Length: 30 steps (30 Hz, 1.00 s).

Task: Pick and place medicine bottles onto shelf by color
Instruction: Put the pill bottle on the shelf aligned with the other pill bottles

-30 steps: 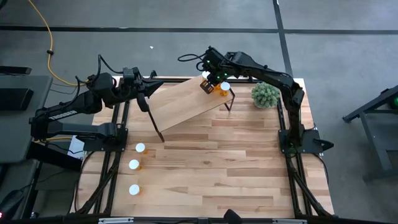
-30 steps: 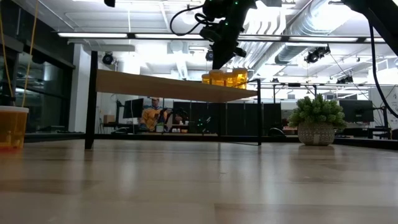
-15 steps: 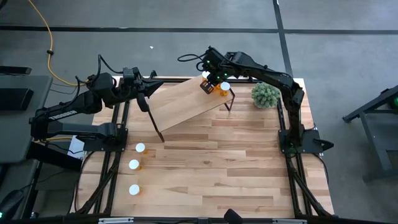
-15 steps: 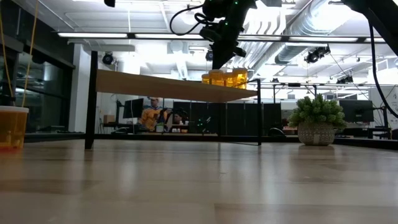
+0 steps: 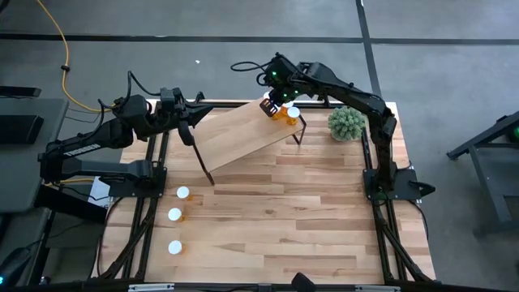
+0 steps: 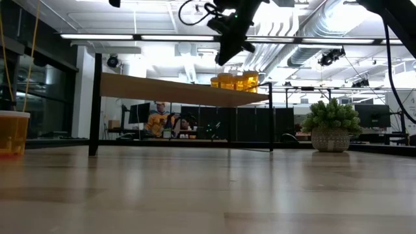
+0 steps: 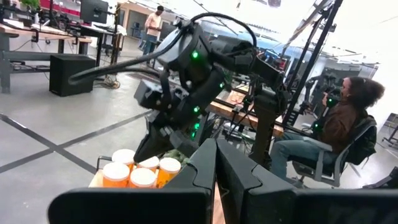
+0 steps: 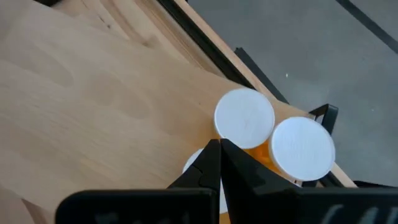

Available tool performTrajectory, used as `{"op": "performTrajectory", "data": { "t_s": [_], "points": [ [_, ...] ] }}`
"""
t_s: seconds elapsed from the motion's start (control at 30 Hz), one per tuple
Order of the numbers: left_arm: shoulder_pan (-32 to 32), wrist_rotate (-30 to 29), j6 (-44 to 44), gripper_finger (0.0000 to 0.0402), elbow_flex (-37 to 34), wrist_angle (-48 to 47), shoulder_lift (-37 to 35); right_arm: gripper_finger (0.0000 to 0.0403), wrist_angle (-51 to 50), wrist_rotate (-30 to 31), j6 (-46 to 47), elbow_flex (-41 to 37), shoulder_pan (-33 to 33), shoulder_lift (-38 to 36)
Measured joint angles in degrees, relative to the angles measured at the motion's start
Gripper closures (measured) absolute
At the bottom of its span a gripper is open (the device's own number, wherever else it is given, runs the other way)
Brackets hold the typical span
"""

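The shelf (image 5: 239, 134) is a light-wood plank on thin black legs, standing slantwise at the table's far side. Several orange medicine bottles with white caps (image 5: 289, 113) stand on its right end; they also show in the low view (image 6: 235, 81) and the right wrist view (image 8: 244, 118). Three more bottles stand on the table at the near left (image 5: 174, 214). My right gripper (image 5: 271, 103) is shut and empty, above the shelf bottles (image 8: 220, 146). My left gripper (image 7: 215, 155) is shut and empty, waiting by the shelf's far left corner (image 5: 195, 115).
A fuzzy green ball-shaped plant in a pot (image 5: 346, 123) stands at the table's far right, just right of the shelf. Black frame rails (image 5: 154, 203) run along the table's left and right sides. People sit in the room beyond the table (image 7: 345, 118).
My right gripper has risen from just above the bottles on the shelf's right end and moved a little toward the table's far edge. The bottles have stayed where they stood.
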Motion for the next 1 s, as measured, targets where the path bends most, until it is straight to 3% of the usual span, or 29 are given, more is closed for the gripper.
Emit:
{"op": "performTrajectory", "data": {
  "t_s": [0.2, 0.37, 0.57, 0.73, 0.87, 1.0],
  "points": [
    [0.02, 2.50, 0.35, 0.0401, 0.00, -0.16, -0.10, 0.0403, -1.23, -3.11, -5.25, 1.33, 1.52, -3.22],
    [-0.02, 5.19, 0.54, 0.0401, 0.00, -2.81, -1.62, 0.0403, 3.44, -3.27, -8.50, -8.70, 4.47, -13.17],
    [-0.02, 5.14, 0.52, 0.0401, 0.00, -6.97, -3.76, 0.0403, 27.98, -8.33, -1.91, -36.47, 8.40, -32.60],
    [-1.41, 5.73, 0.54, 0.0401, 0.00, -7.30, -4.24, 0.0403, 50.78, -8.93, 2.73, -56.93, 13.70, -45.23],
    [-5.23, 5.71, 1.89, 0.0401, -3.27, -2.33, -4.00, 0.0403, 67.58, -8.84, 1.39, -67.11, 17.87, -50.25],
    [-9.76, 3.21, 2.30, 0.0401, -9.19, 6.28, -3.91, 0.0403, 76.66, -8.80, 1.57, -72.02, 19.94, -51.89]
  ]
}}
